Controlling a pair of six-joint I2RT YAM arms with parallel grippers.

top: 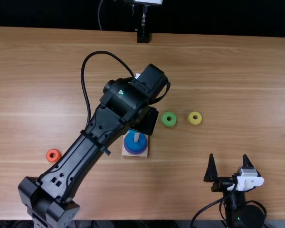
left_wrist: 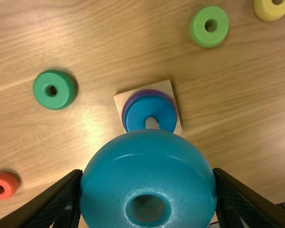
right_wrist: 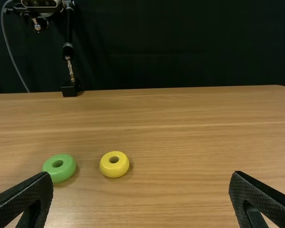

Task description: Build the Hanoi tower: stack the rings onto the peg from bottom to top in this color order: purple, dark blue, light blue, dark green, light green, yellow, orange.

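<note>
Tower (top: 135,146) two rings (left_wrist: 141,108) up! Our left gripper (left_wrist: 147,172) clamped the light blue ring (left_wrist: 114,190), our right gripper (top: 228,156) gaped, and four loose rings (left_wrist: 42,90) awaited us!

A robotics lab, or a workspace set up like one, is indicated. Two jointed black robot arms, the left arm (top: 90,147) and the right arm (top: 235,202), are seen reaching in from the near side of a plain wooden table (top: 228,95). At the table's far edge, at the middle, a slim metal stand (right_wrist: 70,71) is set up (a rig fitting, by its look), with a thin grey cable (right_wrist: 9,51) hung beside it. The far side is backed by a black backdrop (right_wrist: 180,42).
</note>
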